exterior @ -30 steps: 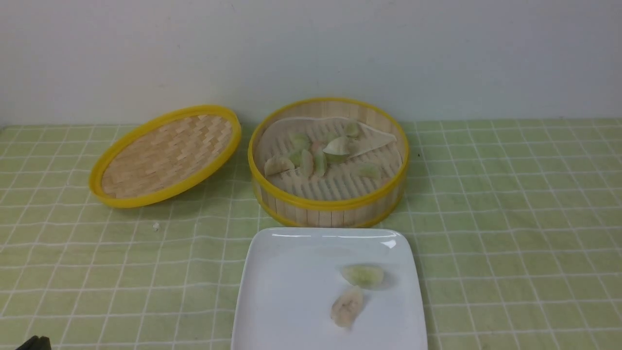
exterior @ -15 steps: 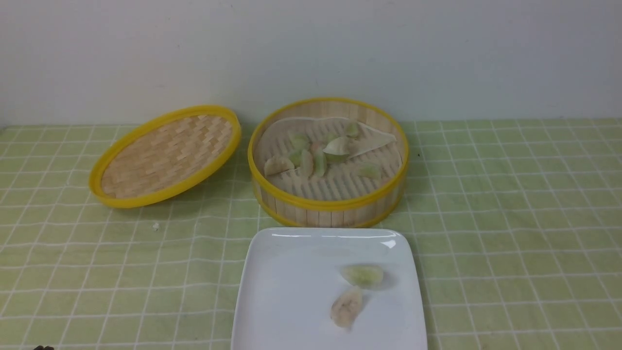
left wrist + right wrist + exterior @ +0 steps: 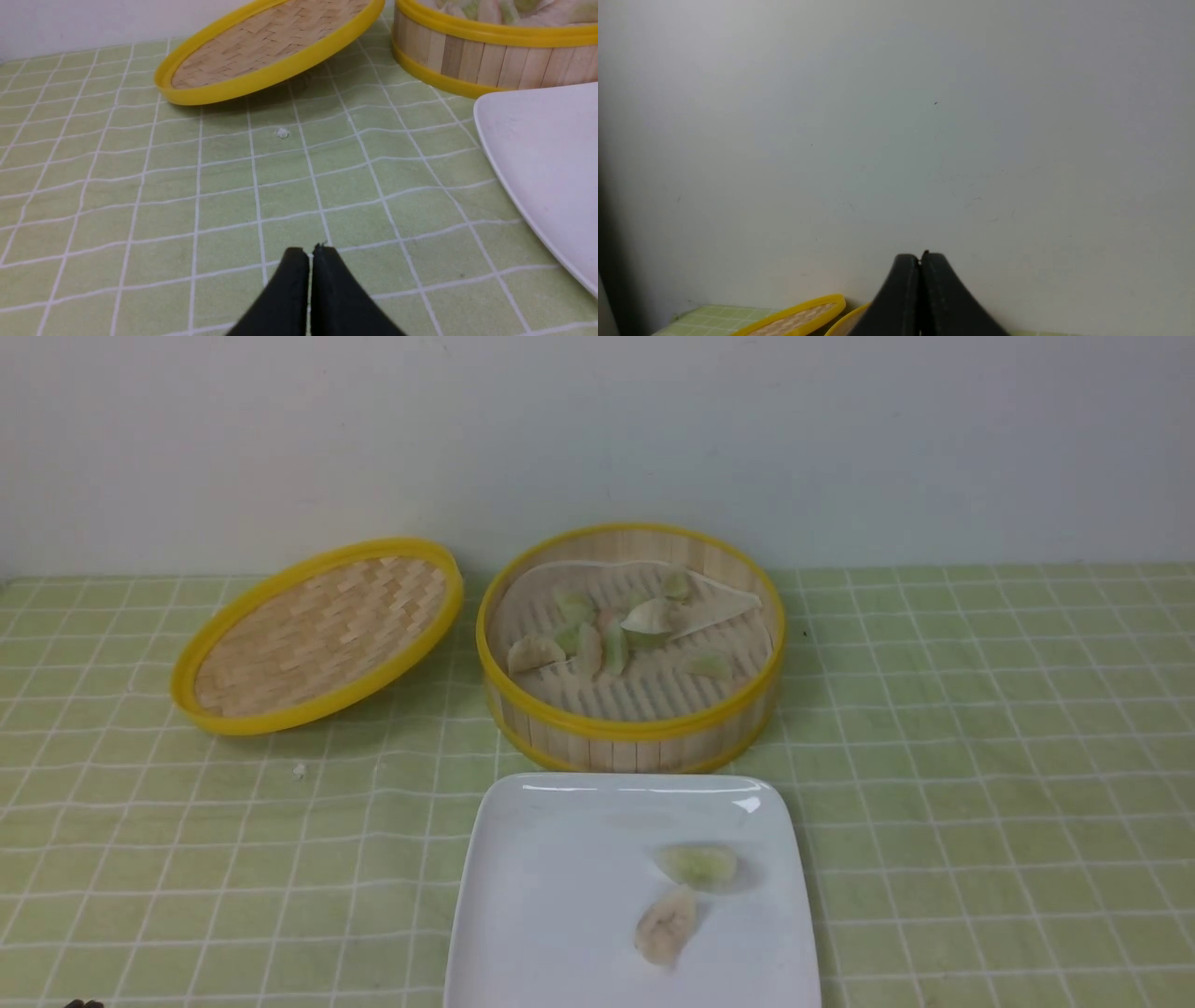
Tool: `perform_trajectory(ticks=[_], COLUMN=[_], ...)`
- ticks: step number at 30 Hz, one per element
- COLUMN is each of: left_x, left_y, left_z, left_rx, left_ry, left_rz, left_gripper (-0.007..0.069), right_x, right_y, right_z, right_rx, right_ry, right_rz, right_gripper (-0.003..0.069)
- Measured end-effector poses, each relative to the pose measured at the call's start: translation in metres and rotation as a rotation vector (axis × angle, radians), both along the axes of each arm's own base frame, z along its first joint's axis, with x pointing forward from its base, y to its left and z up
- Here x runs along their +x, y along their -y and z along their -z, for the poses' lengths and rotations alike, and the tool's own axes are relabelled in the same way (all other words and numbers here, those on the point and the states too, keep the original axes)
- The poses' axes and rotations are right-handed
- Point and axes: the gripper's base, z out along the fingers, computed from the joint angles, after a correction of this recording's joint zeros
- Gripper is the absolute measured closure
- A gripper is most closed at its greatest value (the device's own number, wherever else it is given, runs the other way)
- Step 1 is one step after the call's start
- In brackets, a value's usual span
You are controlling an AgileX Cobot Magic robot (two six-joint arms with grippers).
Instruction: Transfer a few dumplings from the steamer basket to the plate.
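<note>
1. The steamer basket (image 3: 631,649) sits at the back of the green checked tablecloth (image 3: 980,756). Its woven lid (image 3: 317,635) is off and leans just beside it, on the left.
2. Inside the basket are several dumplings (image 3: 607,635), some pale green and some beige-white. They lie close together on a white paper liner (image 3: 719,607), and a few touch each other.
3. The white plate (image 3: 560,896) is in front of the basket, very near it. Two dumplings already lie on it: a green one (image 3: 696,864) and a beige one (image 3: 666,926), just beside each other.
4. The left gripper (image 3: 310,249) is low over the cloth, well apart from the basket. Its fingers are pressed together with nothing between them.
5. The right gripper (image 3: 920,255) points at the bare wall. Its fingers are squeezed together too, and they hold nothing.
6. The dumplings look soft, shiny and light. I think they could be slippery and easy to squash or tear.
7. A good place to pinch one is probably across its fat middle, gently. Picking one at the edge of the pile should keep the others from being bumped.
</note>
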Motion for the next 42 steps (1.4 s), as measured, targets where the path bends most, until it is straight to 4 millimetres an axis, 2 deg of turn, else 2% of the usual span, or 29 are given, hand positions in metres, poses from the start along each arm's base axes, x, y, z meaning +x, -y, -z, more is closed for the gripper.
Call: perform_trajectory(ticks=[9,15,17,22,23,24,30,42], left_x=[0.0,0.0,0.0,0.0,0.0,0.0,0.0,0.0], left_y=[0.0,0.0,0.0,0.0,0.0,0.0,0.0,0.0], left_z=[0.0,0.0,0.0,0.0,0.0,0.0,0.0,0.0], left_rx=[0.0,0.0,0.0,0.0,0.0,0.0,0.0,0.0], left_ry=[0.0,-0.001,-0.002,-0.003,-0.003,-0.003,-0.003,-0.003], left_rz=[0.0,0.0,0.0,0.0,0.0,0.0,0.0,0.0], left_gripper=[0.0631,0.0631,0.0631,0.0631,0.0631,0.0631,0.0631,0.0631], right_x=[-0.003,-0.002,0.003,0.02,0.026,0.029,0.039,0.04], right_y=[-0.016,-0.021,-0.024,-0.024,-0.022,-0.02,-0.012,-0.01], right_z=[0.008,0.014,0.025,0.061,0.079,0.088,0.148,0.148], right_rx=[-0.097,-0.122,-0.147,-0.223,-0.247,-0.255,-0.278,-0.273], right_ry=[0.006,0.018,-0.007,-0.115,-0.172,-0.204,-0.419,-0.406], right_rz=[-0.156,-0.187,-0.169,0.045,0.133,0.184,0.36,0.392], right_gripper=[0.0673,0.0673,0.0673,0.0673,0.0673,0.0673,0.0673,0.0673])
